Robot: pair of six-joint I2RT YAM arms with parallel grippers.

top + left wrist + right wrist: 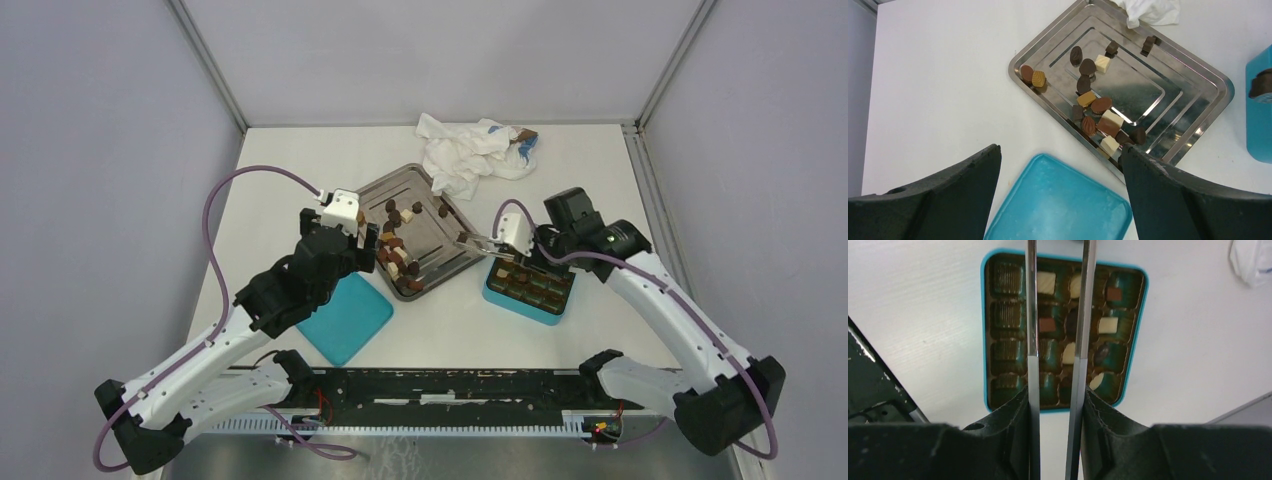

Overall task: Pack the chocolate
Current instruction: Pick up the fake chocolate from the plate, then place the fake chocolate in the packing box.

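ok so packing is maybe a bit past halfway. the teal box (983,315) sits right under the right claw (1055,392), sixteen pockets in a four by four grid. i count around ten filled. the whole column on the claw's left side, four pockets, is empty, and a couple next to it look empty too, though the blades hide some.

that claw is clamped on a pair of long metal tongs (1031,315), blades running out ahead of it with a gap between. the tips are out of its wrist view, so can't tell if they carry a piece. from the top camera they reach out to the near rim of the tray.

the rest of the chocolate (1101,105) is loose on the steel tray (1198,100), ahead and to the right of the left claw (1059,155). roughly sixteen pieces, mostly dark, a few caramel and cream, and its right finger may hide more. that claw hangs wide open holding nothing, with the one teal lid (1058,200) straight below it. one white cloth (460,155) lies beyond the tray.

so still to go: the remaining pockets, then probably the lid.
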